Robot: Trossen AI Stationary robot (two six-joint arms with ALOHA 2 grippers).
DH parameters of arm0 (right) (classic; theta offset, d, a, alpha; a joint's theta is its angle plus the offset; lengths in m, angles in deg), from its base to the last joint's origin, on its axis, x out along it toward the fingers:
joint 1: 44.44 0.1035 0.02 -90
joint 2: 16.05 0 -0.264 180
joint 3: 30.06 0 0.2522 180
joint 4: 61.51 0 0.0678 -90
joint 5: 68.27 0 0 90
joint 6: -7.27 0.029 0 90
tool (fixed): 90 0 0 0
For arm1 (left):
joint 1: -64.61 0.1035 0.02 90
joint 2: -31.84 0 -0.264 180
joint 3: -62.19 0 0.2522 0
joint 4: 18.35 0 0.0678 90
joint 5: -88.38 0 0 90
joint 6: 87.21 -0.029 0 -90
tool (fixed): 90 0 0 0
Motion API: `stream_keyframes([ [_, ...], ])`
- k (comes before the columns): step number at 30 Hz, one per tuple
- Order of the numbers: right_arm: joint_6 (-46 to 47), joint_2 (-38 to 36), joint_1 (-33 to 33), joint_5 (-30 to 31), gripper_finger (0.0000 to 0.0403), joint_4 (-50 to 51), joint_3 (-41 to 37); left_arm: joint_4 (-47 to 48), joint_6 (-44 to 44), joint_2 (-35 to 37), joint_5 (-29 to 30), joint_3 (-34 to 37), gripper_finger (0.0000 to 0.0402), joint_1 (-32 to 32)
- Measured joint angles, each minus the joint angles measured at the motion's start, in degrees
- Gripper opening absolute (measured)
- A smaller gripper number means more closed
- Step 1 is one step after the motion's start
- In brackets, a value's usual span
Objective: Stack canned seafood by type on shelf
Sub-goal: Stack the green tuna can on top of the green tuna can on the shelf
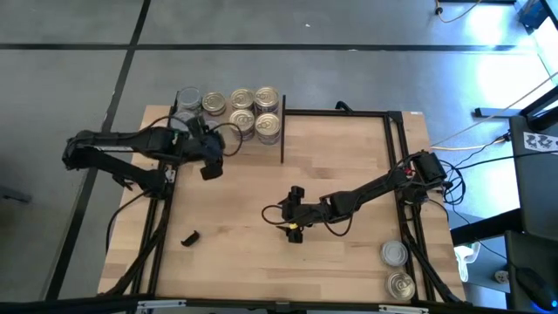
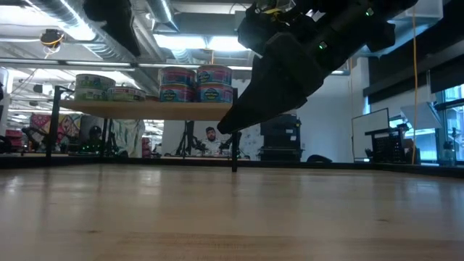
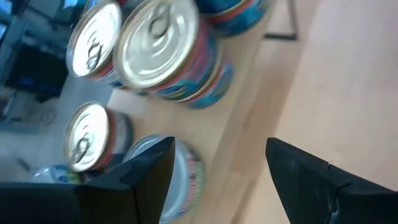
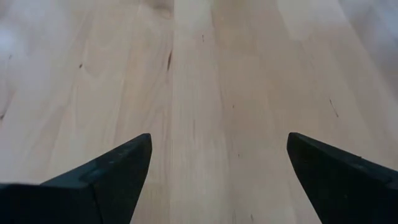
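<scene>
High view puts my right gripper (image 1: 295, 225) nearest, over the bare wooden tabletop (image 1: 235, 262), well apart from the light wood shelf with its thin black frame (image 1: 281, 135); its fingers stand wide apart with nothing between them. Two short round tins (image 1: 397, 269) sit upright, gold and silver tops facing up, at the tabletop's near right corner, far from the shelf. My left gripper (image 1: 209, 166) hangs just beside the shelf's near edge, fingers (image 3: 146, 180) spread and empty. On the shelf, the canned seafood (image 1: 235, 112) stands upright in short stacks, pull-tab tops up, axes vertical, clustered against the black upright.
</scene>
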Motion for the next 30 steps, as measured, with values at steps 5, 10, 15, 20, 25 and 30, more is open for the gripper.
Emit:
stream_keyframes([
  [5,-1.06,0.0,0.0,0.07,0.0372,-0.07,0.0,-0.27,6.96,0.41,-1.16,0.01,0.025,-8.93],
  [10,-1.06,0.0,0.0,0.02,0.0372,-0.3,0.0,-5.1,15.88,0.35,-2.81,3.27,0.025,-19.62],
  [15,-1.06,-0.02,0.0,-0.03,0.0372,-0.48,0.0,-13.11,25.37,-0.03,-2.39,9.25,0.025,-28.96],
  [20,-2.47,-0.02,0.0,-0.07,0.0372,-0.37,0.0,-22.88,27.94,-2.33,-0.87,15.62,0.025,-34.51],
  [25,-3.98,-0.74,0.54,-0.11,0.0372,5.95,0.81,-33.15,29.33,-5.58,0.53,20.15,0.025,-36.54],
  [30,-2.14,-4.17,2.6,-0.1,0.0372,19.7,3.61,-42.85,28.54,-9.17,0.83,22.25,0.025,-37.19],
])
